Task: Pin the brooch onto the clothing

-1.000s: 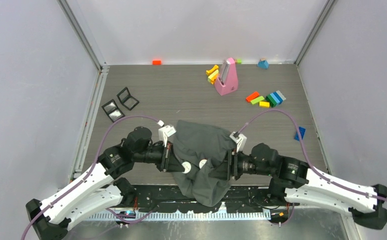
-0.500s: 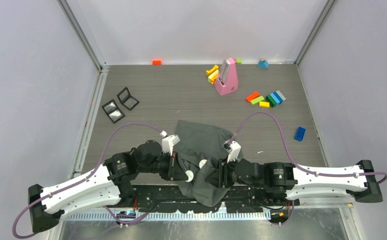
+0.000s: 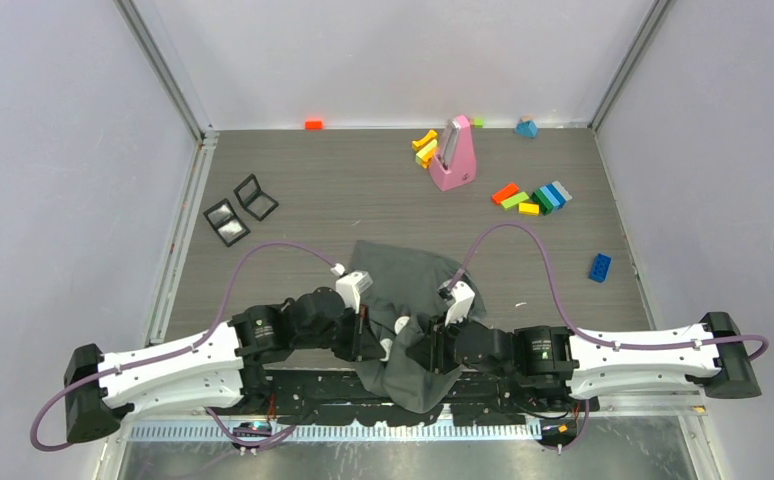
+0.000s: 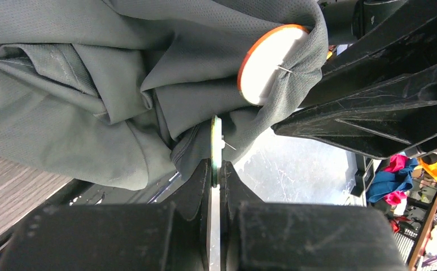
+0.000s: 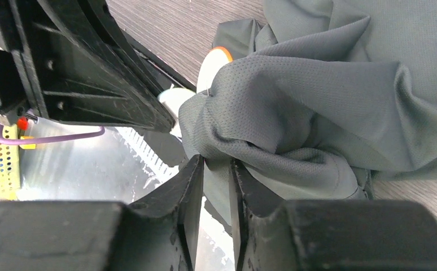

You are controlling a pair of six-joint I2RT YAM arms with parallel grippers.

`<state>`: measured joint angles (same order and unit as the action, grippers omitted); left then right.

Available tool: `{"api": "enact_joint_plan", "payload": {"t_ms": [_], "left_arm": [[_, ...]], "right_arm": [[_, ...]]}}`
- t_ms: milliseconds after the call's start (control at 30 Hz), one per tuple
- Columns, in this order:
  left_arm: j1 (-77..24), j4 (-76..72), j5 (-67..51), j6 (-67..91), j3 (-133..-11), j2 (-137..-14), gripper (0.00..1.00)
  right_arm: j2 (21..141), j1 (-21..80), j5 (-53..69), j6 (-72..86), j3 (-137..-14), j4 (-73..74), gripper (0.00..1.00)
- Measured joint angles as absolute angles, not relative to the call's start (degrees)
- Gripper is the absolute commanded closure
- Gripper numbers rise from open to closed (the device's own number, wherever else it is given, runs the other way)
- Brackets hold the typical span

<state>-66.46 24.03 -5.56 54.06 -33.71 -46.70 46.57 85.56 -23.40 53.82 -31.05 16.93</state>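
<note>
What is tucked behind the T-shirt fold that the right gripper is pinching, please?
An orange-rimmed white disc shows behind the T-shirt fold, mostly covered by fabric; a second pale disc shows just beside it.

white arm shells [image 3: 173,360], black joints [image 3: 261,330], purple cables [image 3: 508,226]

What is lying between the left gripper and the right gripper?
The bunched dark grey T-shirt, with an orange-rimmed white disc on it, fills the gap between left gripper and right gripper; top external and left wrist views show this.
</note>
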Motion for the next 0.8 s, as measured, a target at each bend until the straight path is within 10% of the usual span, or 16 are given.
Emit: {"api": "enact_joint_plan", "payload": {"t_ms": [800], "left_arm": [[-68.4, 24.7, 0.4, 51.4, -35.8, -48.2, 1.0]], "right_arm": [[53.4, 86.6, -26.5, 54.3, -36.2, 18.2, 0.55]]}}
